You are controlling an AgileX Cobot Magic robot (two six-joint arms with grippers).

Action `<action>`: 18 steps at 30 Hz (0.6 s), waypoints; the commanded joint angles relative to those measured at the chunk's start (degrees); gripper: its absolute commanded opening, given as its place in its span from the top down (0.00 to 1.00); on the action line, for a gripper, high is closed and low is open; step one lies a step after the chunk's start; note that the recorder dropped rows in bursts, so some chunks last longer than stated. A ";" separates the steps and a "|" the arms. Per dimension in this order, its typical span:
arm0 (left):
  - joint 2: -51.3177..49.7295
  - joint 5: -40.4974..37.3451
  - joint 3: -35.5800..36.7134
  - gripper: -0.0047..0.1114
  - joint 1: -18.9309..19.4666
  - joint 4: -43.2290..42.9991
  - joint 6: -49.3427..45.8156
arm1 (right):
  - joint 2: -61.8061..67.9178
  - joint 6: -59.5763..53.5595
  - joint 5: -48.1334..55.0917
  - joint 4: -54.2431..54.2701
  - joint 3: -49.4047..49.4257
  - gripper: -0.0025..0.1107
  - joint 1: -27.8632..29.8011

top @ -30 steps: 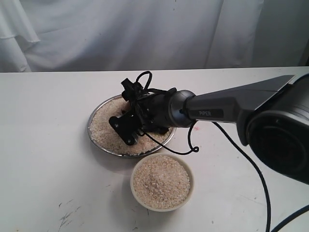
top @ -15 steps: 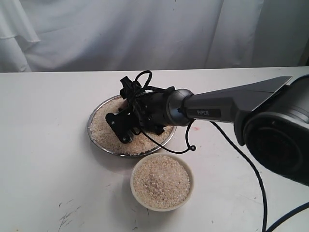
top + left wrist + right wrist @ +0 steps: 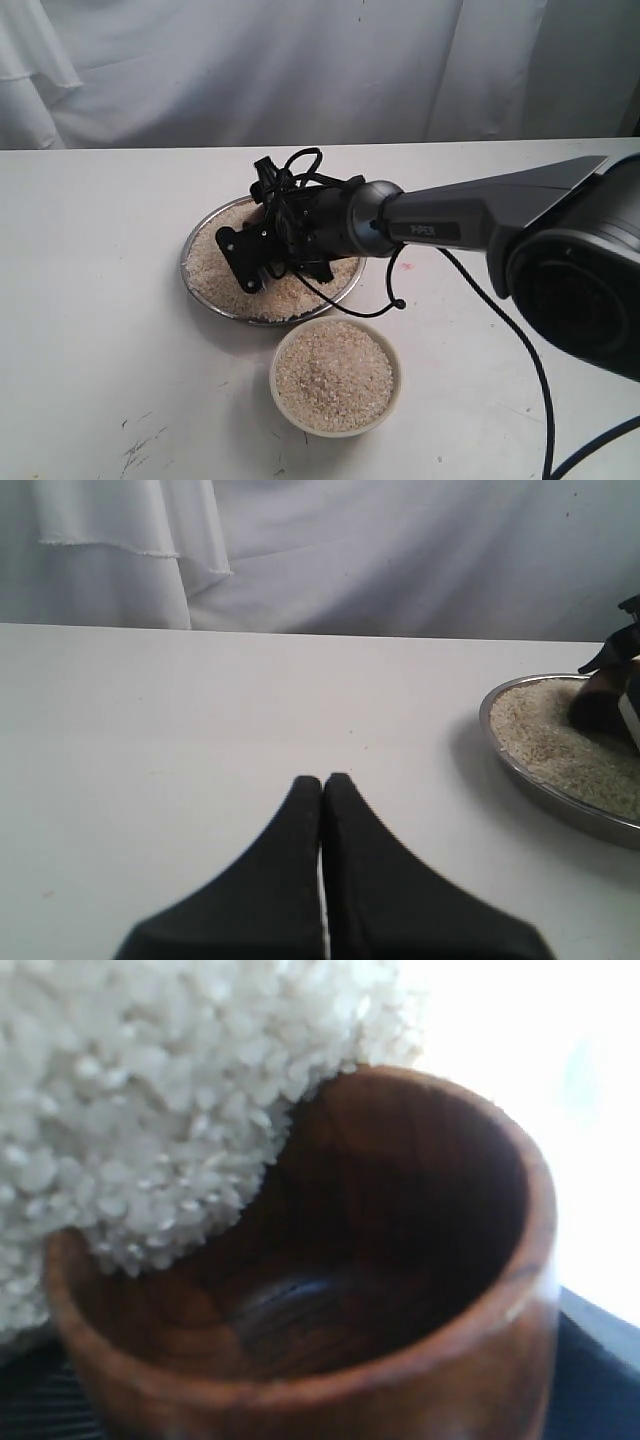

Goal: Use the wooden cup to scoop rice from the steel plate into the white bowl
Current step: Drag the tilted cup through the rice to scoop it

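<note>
The steel plate (image 3: 196,240) lies mid-table with rice (image 3: 212,265) spread across it. My right gripper (image 3: 262,250) is down in the plate, shut on the wooden cup (image 3: 330,1260). The cup is tipped on its side, its mouth pressed into the rice (image 3: 130,1110), and grains spill over its rim. In the exterior view the gripper hides the cup. The white bowl (image 3: 396,392) stands just in front of the plate, filled with rice (image 3: 333,375). My left gripper (image 3: 322,780) hovers shut over bare table, to one side of the plate (image 3: 540,785).
A black cable (image 3: 385,305) hangs from the right arm and loops on the table between plate and bowl. A white cloth backdrop (image 3: 300,60) closes off the far side. Dark scuff marks (image 3: 135,450) show near the front left.
The right gripper with the cup has slid a little to the left across the plate, pushing into the rice. Bowl and plate have stayed put.
</note>
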State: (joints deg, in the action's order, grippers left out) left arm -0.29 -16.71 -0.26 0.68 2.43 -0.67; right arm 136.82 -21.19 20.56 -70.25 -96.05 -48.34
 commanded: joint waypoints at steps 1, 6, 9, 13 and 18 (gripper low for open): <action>0.29 0.36 0.26 0.96 -0.09 0.04 0.18 | 0.75 0.00 -3.59 4.72 0.11 0.98 -0.05; 0.29 0.36 0.26 0.96 -0.09 0.04 0.18 | 0.75 -0.25 -3.85 5.44 0.11 0.98 -0.05; 0.29 0.36 0.26 0.96 -0.09 0.04 0.18 | 0.75 -0.25 -4.16 6.05 0.11 0.98 -0.05; 0.29 0.36 0.26 0.96 -0.09 0.04 0.18 | 0.75 -1.53 -4.72 8.41 0.11 0.98 -0.05; 0.29 0.36 0.26 0.96 -0.09 0.04 0.18 | 0.75 -1.53 -4.85 8.54 0.11 0.98 -0.05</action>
State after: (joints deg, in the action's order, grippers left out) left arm -0.29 -16.71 -0.26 0.68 2.43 -0.67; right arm 136.82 -22.49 18.51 -64.18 -96.29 -48.03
